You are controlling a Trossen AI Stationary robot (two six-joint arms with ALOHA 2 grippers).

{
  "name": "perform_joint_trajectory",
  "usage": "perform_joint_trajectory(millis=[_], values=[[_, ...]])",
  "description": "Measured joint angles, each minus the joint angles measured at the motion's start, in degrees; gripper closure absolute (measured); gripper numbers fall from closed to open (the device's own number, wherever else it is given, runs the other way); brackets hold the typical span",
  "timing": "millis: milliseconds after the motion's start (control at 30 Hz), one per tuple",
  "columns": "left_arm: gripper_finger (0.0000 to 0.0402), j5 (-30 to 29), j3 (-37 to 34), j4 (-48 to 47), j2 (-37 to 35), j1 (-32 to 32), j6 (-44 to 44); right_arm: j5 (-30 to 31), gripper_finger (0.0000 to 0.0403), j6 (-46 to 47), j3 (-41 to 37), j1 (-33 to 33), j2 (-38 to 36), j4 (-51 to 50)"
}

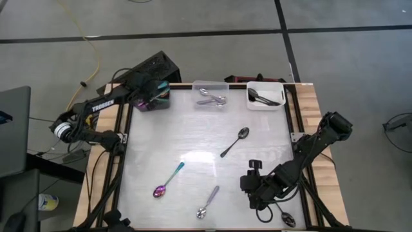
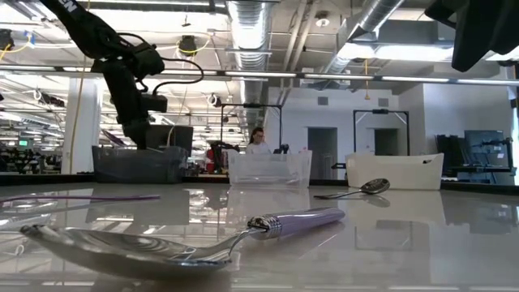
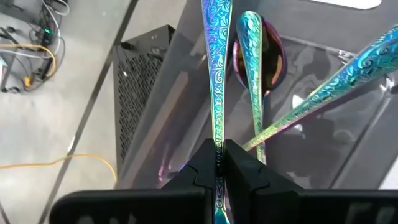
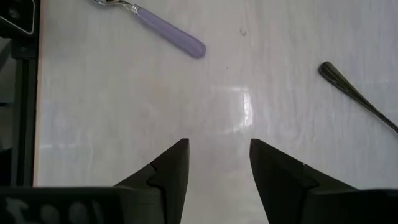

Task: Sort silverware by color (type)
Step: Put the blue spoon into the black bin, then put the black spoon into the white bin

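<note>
Dropping step: left gripper (image 3: 219, 163) pinching iridescent spoon (image 3: 214, 74) over dark grey bin (image 1: 153, 103), release next; right gripper (image 4: 217, 163) spread, idle above table (image 1: 193, 138).

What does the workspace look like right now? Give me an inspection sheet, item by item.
Surface: white tabletop, glossy, wooden side rails.
Job's things: black spoon, teal-handled iridescent spoon and lilac-handled spoon loose on the table; silver spoons in the clear bin; dark spoons in the white bin; iridescent spoons in the dark grey bin.
Clutter: nothing seen.
Grippers: left gripper over the dark grey bin, fingers shut on an iridescent spoon handle; right gripper open above bare table near the lilac-handled spoon.
Cables: yellow cable on the floor; black cables along both arms.
Surroundings: grey floor, a person far behind the table.
</note>
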Motion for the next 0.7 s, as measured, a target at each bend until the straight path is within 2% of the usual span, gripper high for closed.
perform_joint_trajectory(millis=[133,467,700], values=[[0.0381,0.0,0.0,-1.3,0.0,0.0,-1.1,0.0,0.0211,-1.2,0.0,0.0,0.0,0.0],[0.0301,-0.9,0.0,-1.4,0.0,0.0,-1.7,0.0,0.0211,-1.2,0.0,-0.4,0.0,0.2],[0.0287,-1.5,0.0,-3.3,-2.9,-1.4,-8.3,0.0,0.0211,-1.2,0.0,-0.4,0.0,0.2]])
